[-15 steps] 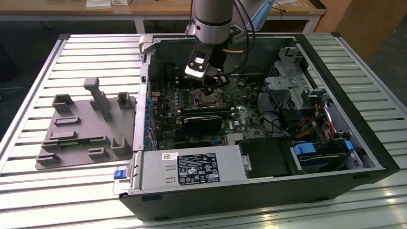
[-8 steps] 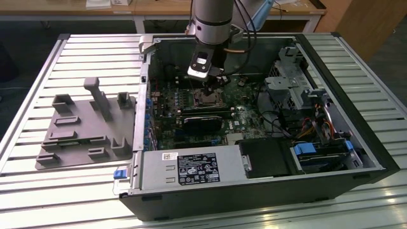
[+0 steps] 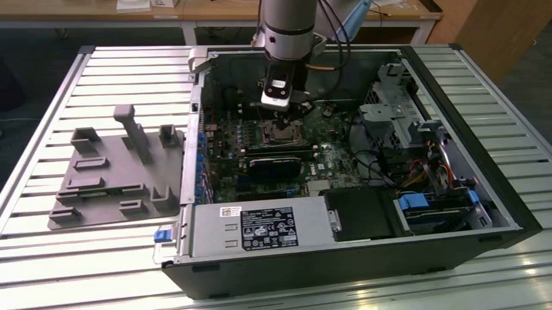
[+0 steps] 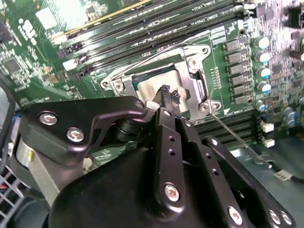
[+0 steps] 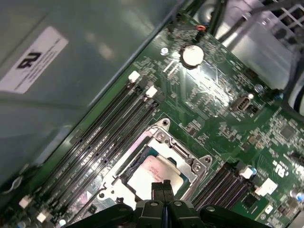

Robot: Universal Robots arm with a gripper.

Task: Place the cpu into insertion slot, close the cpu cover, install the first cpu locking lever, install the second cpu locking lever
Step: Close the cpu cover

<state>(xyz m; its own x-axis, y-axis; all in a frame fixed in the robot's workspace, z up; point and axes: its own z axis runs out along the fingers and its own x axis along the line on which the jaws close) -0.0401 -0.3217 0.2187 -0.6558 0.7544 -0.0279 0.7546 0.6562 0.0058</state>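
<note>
The cpu (image 5: 148, 170) lies in the insertion slot (image 3: 280, 132), its pale metal face showing through the cut-out of the silvery cpu cover (image 5: 187, 159), which lies down around it. My gripper (image 5: 164, 186) is shut with nothing between its fingers, the tips just over the cpu's edge. The second wrist view shows the gripper (image 4: 168, 94) above the cpu (image 4: 153, 86) and the cover (image 4: 192, 88). A thin wire locking lever (image 4: 235, 135) sticks out loose from the socket corner; another lever (image 4: 156, 53) runs along the far side. In the exterior view the gripper (image 3: 280, 106) hangs just behind the socket.
Long black memory slots (image 5: 107, 130) flank the socket. The case wall (image 5: 71, 71) rises close by. A grey fixture tray (image 3: 112, 174) sits on the slatted table at the exterior view's left. Power supply (image 3: 258, 229) and drive cage (image 3: 405, 110) crowd the case.
</note>
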